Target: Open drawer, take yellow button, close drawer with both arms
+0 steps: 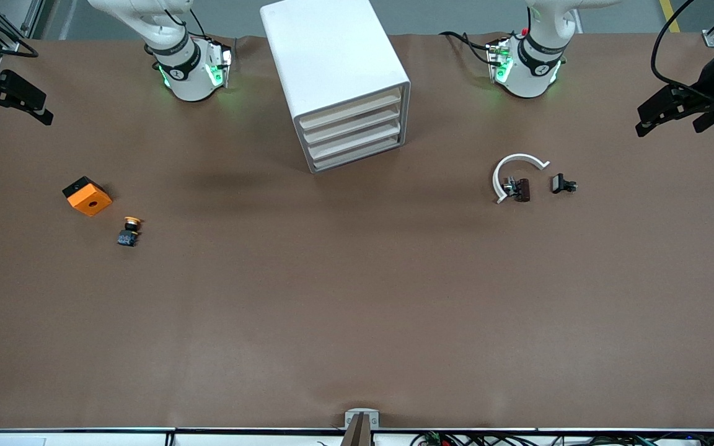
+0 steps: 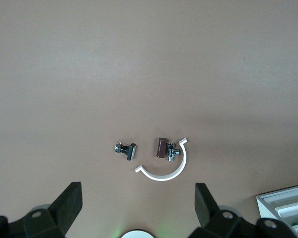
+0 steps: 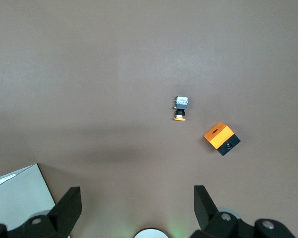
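The white cabinet (image 1: 332, 62) stands at the table's back middle. Its top drawer (image 1: 351, 109) is shut, like the three below it. The button (image 1: 129, 230), black with an orange-gold cap, lies on the bare table toward the right arm's end, and the right wrist view shows the button (image 3: 180, 109) too. My right gripper (image 1: 16, 108) hangs open and empty high over that end; in its wrist view the right gripper (image 3: 137, 201) is well apart from the button. My left gripper (image 1: 667, 118) hangs open and empty over the left arm's end, where the left gripper (image 2: 138, 198) holds nothing.
An orange square block (image 1: 87, 196) with a hole lies beside the button. Toward the left arm's end lie a white curved band (image 1: 518, 168) and two small black clip parts (image 1: 521, 189) (image 1: 563, 184). A cabinet corner (image 2: 288, 203) shows in the left wrist view.
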Controlling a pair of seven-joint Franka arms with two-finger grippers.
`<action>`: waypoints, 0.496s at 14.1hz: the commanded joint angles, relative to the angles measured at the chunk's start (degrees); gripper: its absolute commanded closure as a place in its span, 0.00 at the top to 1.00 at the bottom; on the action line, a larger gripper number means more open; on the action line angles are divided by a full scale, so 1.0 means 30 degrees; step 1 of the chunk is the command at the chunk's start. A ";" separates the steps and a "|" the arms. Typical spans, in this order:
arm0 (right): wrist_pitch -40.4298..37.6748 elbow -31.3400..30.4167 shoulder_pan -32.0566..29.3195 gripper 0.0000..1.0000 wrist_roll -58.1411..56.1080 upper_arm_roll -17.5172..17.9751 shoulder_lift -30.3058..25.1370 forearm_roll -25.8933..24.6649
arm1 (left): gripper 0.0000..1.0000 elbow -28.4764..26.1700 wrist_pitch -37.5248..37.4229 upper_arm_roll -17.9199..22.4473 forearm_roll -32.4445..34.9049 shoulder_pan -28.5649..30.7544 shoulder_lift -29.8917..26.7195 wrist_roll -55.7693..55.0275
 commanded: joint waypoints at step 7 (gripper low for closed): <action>0.0249 0.0091 0.0192 1.00 -0.0326 -0.0198 -0.0348 -0.0021 | 1.00 0.0507 -0.0657 -0.0041 0.0310 0.0029 0.0122 0.0909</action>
